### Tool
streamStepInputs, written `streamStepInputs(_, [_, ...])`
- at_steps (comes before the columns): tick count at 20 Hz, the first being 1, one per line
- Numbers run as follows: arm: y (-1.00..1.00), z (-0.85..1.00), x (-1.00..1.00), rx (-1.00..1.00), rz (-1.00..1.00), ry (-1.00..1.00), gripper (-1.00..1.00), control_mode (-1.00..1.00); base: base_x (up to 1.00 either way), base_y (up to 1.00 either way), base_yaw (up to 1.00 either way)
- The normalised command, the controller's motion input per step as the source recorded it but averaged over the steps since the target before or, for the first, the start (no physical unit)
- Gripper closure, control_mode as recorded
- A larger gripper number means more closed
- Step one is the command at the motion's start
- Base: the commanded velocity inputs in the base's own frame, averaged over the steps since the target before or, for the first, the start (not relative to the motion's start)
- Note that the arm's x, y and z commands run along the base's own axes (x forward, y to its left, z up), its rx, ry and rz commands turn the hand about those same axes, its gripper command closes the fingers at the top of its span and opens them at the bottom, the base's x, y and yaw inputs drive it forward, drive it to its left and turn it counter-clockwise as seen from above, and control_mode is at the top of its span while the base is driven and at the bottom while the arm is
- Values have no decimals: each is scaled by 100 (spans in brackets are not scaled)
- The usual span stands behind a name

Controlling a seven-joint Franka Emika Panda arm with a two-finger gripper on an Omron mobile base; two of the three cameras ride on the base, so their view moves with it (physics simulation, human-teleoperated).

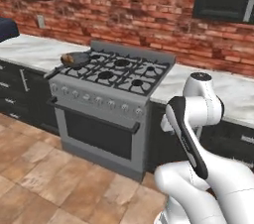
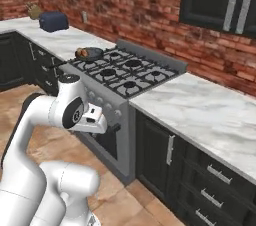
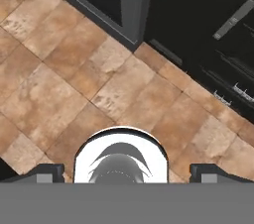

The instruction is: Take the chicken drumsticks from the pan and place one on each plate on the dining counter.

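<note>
The dark round pan (image 1: 75, 60) sits on the stove's front left burner, its handle pointing toward the front left. Golden-brown chicken drumsticks (image 1: 69, 59) lie in it, and they show as a small brown patch (image 2: 81, 52) in the pan (image 2: 90, 53) in the right base view. My arm is folded low in front of the stove, well short of the pan. My gripper (image 3: 131, 173) points down at the tiled floor, open, with nothing between its fingertips (image 3: 49, 172). The plates and the dining counter are out of view.
The grey stove (image 1: 106, 104) with black grates stands between marble worktops (image 2: 200, 110) over dark cabinets. A dark blue toaster (image 2: 53, 21) sits on the left worktop. A brick wall runs behind. Brown tile floor (image 1: 44, 178) lies open in front.
</note>
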Motion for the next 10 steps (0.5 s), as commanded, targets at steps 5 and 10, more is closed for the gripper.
streamStepInputs(5, [0,0,0,0,0,0,-100,100,97,8,42])
streamStepInputs(10, [0,0,0,0,0,0,-100,100,90,47,31])
